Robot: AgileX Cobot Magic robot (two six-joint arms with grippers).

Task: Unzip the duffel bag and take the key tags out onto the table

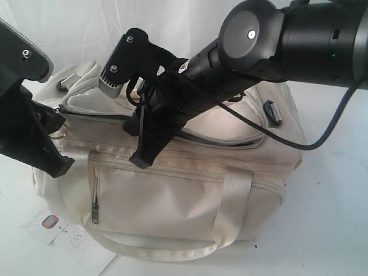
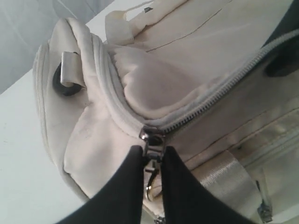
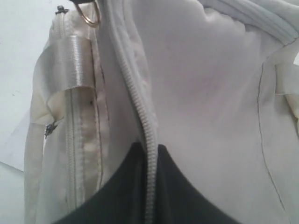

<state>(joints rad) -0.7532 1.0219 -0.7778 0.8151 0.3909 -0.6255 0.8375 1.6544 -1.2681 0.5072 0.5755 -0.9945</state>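
Two grippers are sharing one job on the duffel bag (image 1: 172, 195), which is sitting across the middle of the exterior view on the white table (image 1: 333, 230). The left gripper (image 2: 152, 154) is reaching in at the bag's end from the left edge of that view. Its wrist view is showing the black fingers (image 2: 126, 186) closed together on the metal zipper pull (image 2: 151, 139). The right gripper (image 3: 150, 150) is coming down from the upper right of the exterior view and pressing on the bag's top near the frame's centre. In its wrist view the two fingers are lying close on either side of the top zipper (image 3: 139, 105), apparently pinching the seam. As I judge it, one arm is bracing the soft fabric so it is not bunching or dragging along while the other is drawing the slider. From the slider toward the upper right of the left wrist view the teeth are parted. The track behind the slider is already open, so the unzipping is looking well along. The key tags are not showing in any view and are presumably lying inside. A white paper hang-tag (image 1: 52, 223) is lying on the table at the lower left, and it is not the target.
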